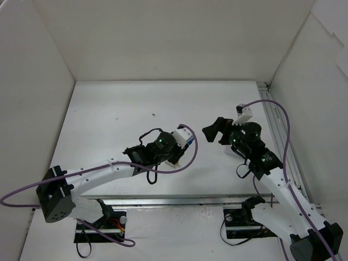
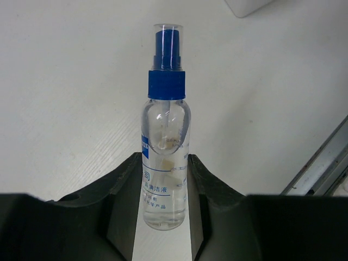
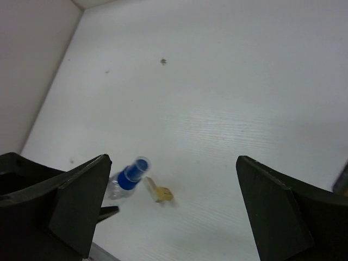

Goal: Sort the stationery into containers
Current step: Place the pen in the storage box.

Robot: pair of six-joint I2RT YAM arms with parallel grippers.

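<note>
Clear plastic, blue-capped — the spray bottle [image 2: 166, 136] is clenched mid-body in the left gripper [image 2: 165, 160], likely for carrying off; the right gripper [image 3: 173, 163] gapes empty, a beige piece [image 3: 162, 193] just ahead.

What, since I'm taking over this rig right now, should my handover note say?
Left hand: shut on the spray bottle, one finger on each side, blue cap pointing away from the wrist.
Right hand: open, holding nothing, over the bare table.
A beige piece lies on the table just beside the bottle's cap.
A white corner beyond the cap may be the box; cannot tell. No pens in view.
Done: nothing visibly sorted.
Left: put the bottle away, then the beige piece.
</note>
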